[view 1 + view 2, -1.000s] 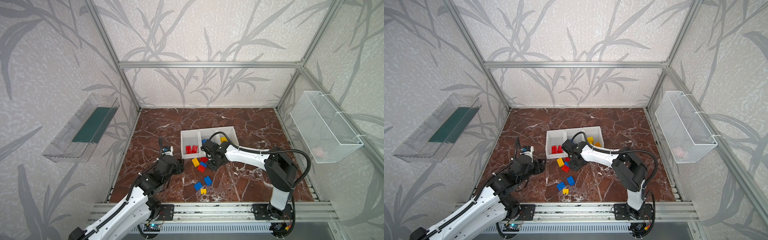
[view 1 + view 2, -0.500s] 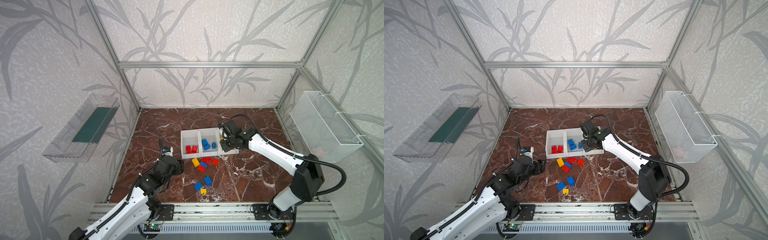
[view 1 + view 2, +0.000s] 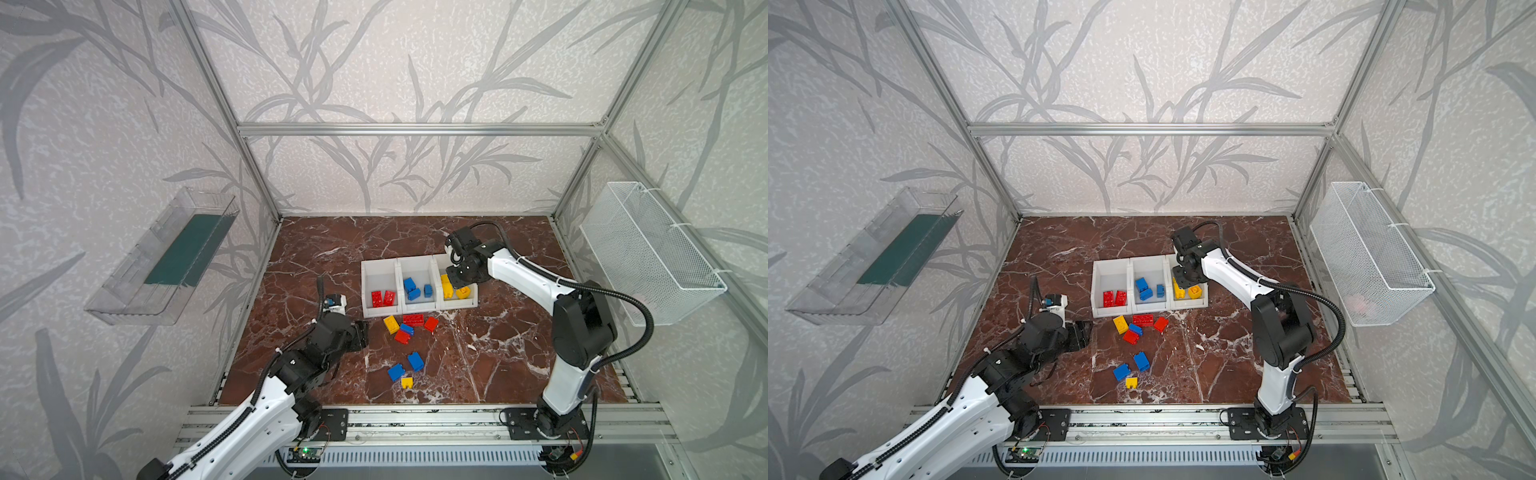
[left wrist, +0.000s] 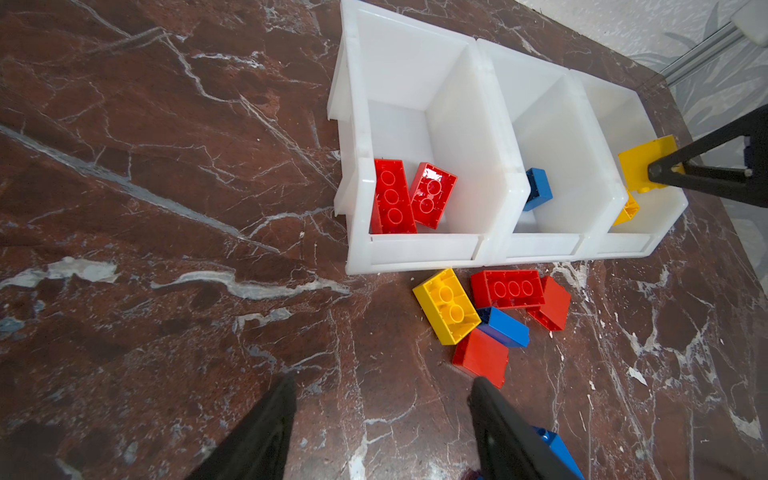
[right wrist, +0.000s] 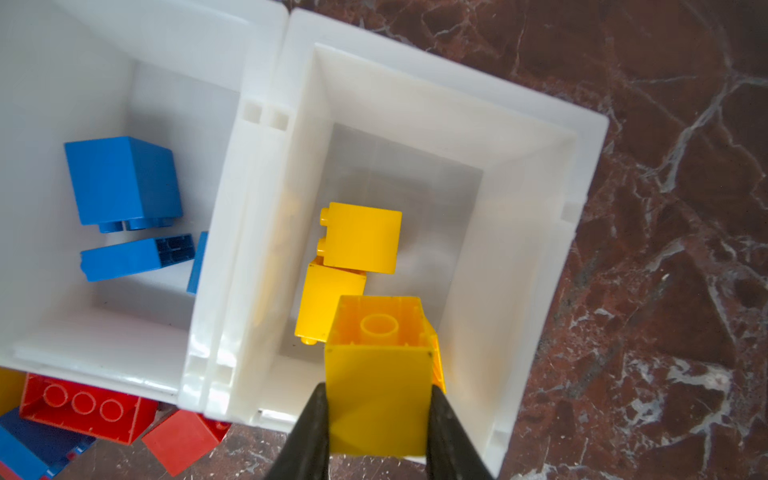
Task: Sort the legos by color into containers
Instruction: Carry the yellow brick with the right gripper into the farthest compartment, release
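In both top views the containers (image 3: 419,309) sit mid-frame: two red, three blue, then yellow. Eight legos (image 3: 412,319) lie loose below them.

Left wrist: left gripper (image 4: 382,379) wide, empty, lower centre.

Right wrist: right gripper (image 5: 377,387) pinches a yellow lego (image 5: 376,332) above three more in the end bin (image 5: 536,249).

Bright, even light casts only soft shadows; the white bins (image 4: 469,124) nearly blow out, and wrist views bend at edges.
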Motion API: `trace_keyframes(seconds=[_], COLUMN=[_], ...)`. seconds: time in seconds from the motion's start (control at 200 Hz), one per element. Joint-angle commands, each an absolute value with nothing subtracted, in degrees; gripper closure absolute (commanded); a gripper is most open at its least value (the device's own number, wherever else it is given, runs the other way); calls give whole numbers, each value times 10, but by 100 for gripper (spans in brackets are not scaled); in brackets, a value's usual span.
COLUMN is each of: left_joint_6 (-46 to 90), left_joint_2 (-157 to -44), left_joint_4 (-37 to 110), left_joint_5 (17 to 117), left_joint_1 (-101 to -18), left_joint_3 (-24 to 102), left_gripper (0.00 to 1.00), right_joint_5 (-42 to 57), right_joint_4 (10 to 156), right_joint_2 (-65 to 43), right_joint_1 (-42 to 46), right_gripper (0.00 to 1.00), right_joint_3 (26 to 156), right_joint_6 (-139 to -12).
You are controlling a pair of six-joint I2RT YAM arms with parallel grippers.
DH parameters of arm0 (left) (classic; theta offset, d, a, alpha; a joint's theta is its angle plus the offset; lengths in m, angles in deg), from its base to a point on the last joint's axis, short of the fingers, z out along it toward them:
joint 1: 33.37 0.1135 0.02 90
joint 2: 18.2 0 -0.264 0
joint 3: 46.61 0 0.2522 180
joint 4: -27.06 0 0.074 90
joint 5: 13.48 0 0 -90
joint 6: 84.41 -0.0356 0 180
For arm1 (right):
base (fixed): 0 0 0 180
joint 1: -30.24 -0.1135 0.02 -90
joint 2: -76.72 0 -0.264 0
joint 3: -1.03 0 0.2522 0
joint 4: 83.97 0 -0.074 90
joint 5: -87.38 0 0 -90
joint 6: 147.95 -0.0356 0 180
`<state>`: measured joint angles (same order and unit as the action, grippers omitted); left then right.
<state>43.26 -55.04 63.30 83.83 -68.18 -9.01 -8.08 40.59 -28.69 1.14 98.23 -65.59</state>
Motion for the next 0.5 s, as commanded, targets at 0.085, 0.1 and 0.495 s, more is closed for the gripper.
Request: trace_keyframes(seconds=[0.085,0.1,0.495], left_joint_6=[445,445,444], left_joint_2=[-546,-546,-556], left_joint_4=[648,647,640], left_joint_5=[834,833,825], left_joint_1=[-682,-681,-681], left_joint_3=[-100,-101,-107], left_gripper=[31,31,31], right_joint_5=[-67,-67,-26], right_joint_4=[398,397,392], right_joint_2=[-280,-279,-231], right_joint_1=[14,14,14], right_gripper=[48,47,41], right_joint_3=[1010,1011,995], right_joint_6=[-669,-670,-677])
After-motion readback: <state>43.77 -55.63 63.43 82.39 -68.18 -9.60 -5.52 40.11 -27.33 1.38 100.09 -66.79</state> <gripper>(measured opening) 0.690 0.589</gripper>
